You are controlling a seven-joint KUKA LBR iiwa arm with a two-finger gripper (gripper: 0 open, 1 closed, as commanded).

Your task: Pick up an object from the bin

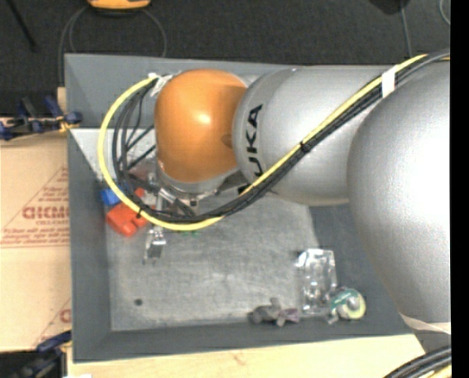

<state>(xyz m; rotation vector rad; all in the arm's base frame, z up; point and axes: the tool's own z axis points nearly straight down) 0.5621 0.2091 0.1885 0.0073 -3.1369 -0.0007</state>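
Gripper: low in the left part of the grey metal bin, with its metal tip close over the grey floor. Most of it is hidden under the wrist, so I cannot tell how wide it stands or whether it holds anything.

Nearest item: orange blocky plastic piece, lying just to the upper left of the gripper tip, near the bin's left wall. Contact with the tip is unclear.

Next: small blue plastic piece, just beyond the orange one, against the left wall and partly under the cables.

Above these: rounded orange wrist cover, ringed by a yellow cable and black cables. The silver arm runs off to the right.

Floor below the gripper: small dark speck, well apart from the rest.

Far side, right front corner of the bin:
- crumpled clear plastic wrapper
- teal and yellow ring-shaped item, just beside the wrapper
- small grey-purple lumpy item, by the front wall, left of the wrapper
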